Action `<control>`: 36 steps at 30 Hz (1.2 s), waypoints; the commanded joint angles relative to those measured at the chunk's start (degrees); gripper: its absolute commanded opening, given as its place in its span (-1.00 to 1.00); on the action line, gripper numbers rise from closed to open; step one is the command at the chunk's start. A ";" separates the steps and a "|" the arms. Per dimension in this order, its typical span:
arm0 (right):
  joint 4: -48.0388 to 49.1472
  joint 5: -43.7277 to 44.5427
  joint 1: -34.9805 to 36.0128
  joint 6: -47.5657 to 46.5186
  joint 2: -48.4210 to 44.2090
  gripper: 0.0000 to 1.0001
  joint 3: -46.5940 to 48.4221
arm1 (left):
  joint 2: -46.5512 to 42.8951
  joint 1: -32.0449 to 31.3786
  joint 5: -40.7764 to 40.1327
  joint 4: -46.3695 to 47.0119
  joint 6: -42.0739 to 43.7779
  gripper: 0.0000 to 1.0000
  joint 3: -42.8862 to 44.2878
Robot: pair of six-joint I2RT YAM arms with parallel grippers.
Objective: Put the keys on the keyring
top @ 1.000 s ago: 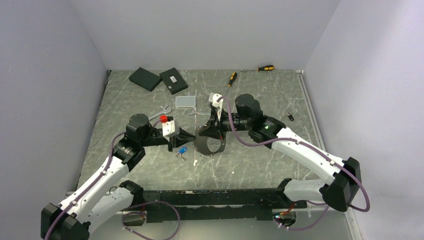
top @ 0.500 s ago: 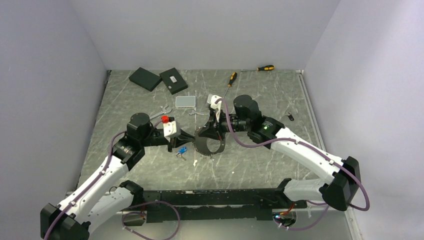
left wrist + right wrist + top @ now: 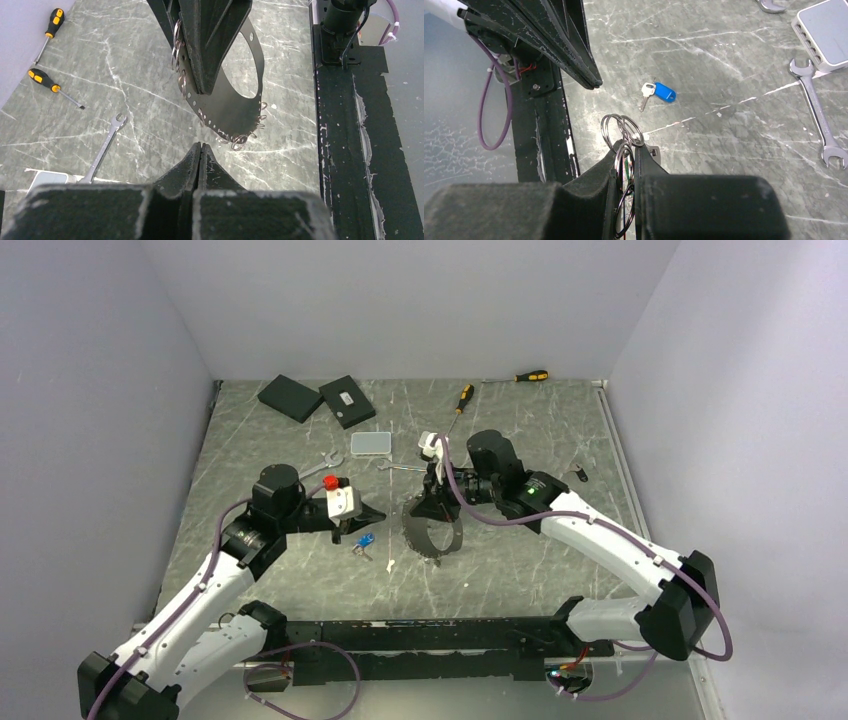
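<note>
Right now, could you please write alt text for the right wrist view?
The right gripper, jaws shut, pinches silver loops of the keyring. Beyond it a blue-tagged key lies on the grey marble table, near the shut left gripper.

Plain lilac walls (image 3: 400,310) enclose a grey-green marbled tabletop (image 3: 540,430) under even light.

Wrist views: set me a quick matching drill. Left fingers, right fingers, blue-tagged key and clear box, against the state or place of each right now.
Things:
1. left fingers
2. right fingers
3. blue-tagged key
4. clear box

States:
A. lying loose on the table
B. shut on the keyring
C. shut, holding nothing
D. next to a spanner

Pairs: 1-C, 2-B, 3-A, 4-D
</note>
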 commanded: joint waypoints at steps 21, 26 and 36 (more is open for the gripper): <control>16.45 -0.86 -0.26 8.56 -5.58 -1.00 -1.93 | 0.71 0.20 7.31 1.28 -2.28 -0.18 1.68; 16.61 0.75 -0.29 10.67 -6.36 -1.00 -1.58 | -0.97 0.04 4.03 7.43 -10.88 -0.29 0.06; 14.76 7.59 -0.31 14.34 -6.25 -1.00 0.37 | -0.80 -4.86 -11.32 11.90 -19.43 -0.10 -2.72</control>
